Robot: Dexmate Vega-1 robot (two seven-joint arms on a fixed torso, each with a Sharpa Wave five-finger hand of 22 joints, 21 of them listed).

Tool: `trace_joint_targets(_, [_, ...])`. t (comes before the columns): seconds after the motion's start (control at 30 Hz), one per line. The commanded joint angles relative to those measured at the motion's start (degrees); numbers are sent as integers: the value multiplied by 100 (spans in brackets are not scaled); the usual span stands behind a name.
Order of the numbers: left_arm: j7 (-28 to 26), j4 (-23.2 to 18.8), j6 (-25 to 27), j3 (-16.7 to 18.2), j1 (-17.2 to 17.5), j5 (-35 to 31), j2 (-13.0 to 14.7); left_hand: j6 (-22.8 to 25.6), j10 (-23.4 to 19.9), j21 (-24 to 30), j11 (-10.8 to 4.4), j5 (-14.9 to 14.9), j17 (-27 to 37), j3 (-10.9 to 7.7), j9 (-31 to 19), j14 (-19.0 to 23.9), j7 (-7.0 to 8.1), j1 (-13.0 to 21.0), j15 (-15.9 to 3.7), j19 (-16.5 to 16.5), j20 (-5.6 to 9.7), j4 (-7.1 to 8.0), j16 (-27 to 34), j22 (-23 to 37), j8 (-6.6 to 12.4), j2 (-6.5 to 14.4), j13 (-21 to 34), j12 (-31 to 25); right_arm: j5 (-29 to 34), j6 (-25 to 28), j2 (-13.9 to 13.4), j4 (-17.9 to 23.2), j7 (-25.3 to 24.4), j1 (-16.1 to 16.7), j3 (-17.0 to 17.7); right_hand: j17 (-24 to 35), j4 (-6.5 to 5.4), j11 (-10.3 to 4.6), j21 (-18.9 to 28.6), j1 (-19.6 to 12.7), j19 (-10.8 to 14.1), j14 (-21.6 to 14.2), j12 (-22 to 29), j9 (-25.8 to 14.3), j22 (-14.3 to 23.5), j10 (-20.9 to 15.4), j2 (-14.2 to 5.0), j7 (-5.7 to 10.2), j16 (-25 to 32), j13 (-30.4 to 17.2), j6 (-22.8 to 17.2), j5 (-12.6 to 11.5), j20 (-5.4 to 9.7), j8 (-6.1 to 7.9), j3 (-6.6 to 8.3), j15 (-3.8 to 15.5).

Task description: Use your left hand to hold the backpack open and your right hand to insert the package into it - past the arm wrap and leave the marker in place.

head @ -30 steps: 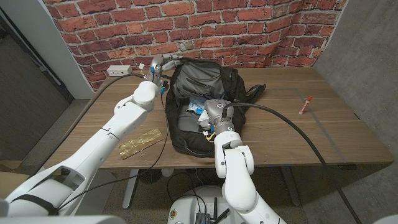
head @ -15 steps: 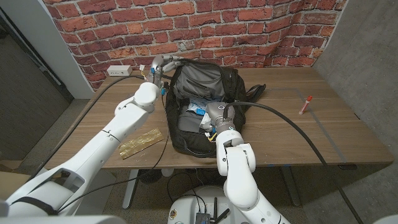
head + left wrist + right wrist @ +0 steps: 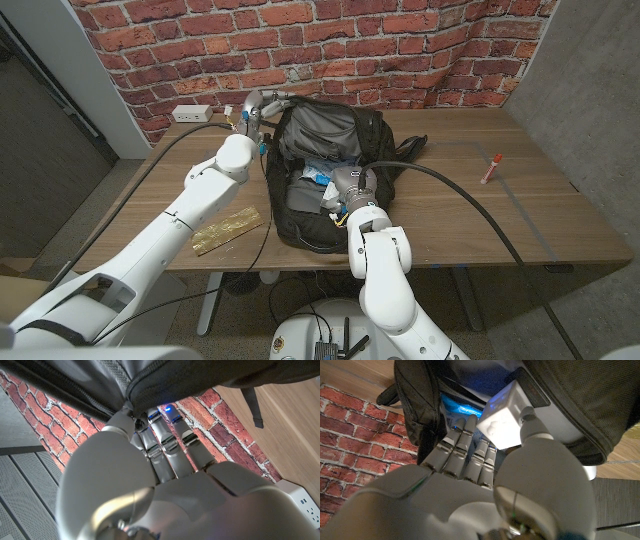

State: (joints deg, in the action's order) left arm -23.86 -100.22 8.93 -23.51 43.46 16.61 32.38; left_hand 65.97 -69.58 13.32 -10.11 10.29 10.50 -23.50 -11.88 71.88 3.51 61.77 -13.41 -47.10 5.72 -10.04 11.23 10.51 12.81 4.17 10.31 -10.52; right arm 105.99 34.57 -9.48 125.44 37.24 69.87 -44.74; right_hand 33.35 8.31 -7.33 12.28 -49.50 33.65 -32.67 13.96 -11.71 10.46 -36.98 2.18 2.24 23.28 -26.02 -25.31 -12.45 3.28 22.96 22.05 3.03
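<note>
The package (image 3: 506,420) is a small white box with rounded corners and plain faces. It is pinched between the thumb and the fingers (image 3: 462,447) of the right hand (image 3: 485,455), and it stands at the fingertips, just inside the mouth of the backpack (image 3: 325,130). Ahead of the fingertips, deeper in the compartment, a blue and white item (image 3: 462,407) is seen; whether this is the arm wrap cannot be told. The package is judged to need travel forward, away from the palm and along the line of the fingers, past that item. The long axis of the package cannot be fixed with certainty; one broad face is turned toward the wrist camera.

In the head view the right hand (image 3: 345,190) is placed over the open compartment. The upper rim of the backpack (image 3: 200,380) is gripped by the left hand (image 3: 150,445), its fingers (image 3: 167,435) curled over the fabric edge, so the flap is held up and back. The right hand is the nearer to the package.

Well apart from both hands, a red marker (image 3: 489,168) lies on the table (image 3: 480,215). A gold strip (image 3: 227,229) lies beside the left forearm.
</note>
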Motion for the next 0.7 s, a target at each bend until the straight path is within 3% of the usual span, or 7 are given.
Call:
trace_joint_targets(0.03, [-39, -36, -9, 30, 59, 14, 8, 10, -73, -33, 33, 40, 17, -42, -20, 116, -36, -6, -40, -78, 590, 11, 23, 12, 38, 54, 30, -32, 28, -16, 36, 13, 182, -24, 24, 31, -11, 76, 15, 105, -21, 184, -103, -16, 18, 174, 51, -54, -59, -7, 150, 42, 115, -89, -98, 780])
trace_joint_targets(0.4, [-48, -64, -40, 40, 112, 31, 9, 8, -60, -29, 27, 41, 17, -42, -20, 127, -34, -7, -37, -93, 589, 15, 26, 13, 37, 64, 30, -27, -57, -91, 16, 210, 425, 32, 105, -13, -3, 163, -4, 246, -148, 700, -284, -7, 27, 733, 129, -159, -279, 56, 644, 99, -121, -372, -271, 411])
trace_joint_targets(0.7, [-92, -137, -8, 63, 172, 33, 28, 8, -76, -25, 24, 41, 16, -39, -21, 125, -45, -7, -39, -106, 588, 13, 23, 14, 37, 57, 30, -34, -235, -166, -23, 339, 477, 44, 143, -137, 1, 348, -25, 368, -302, 1144, -354, 29, 31, 1355, 184, -133, -544, 169, 1286, 127, -252, -788, -389, 54])
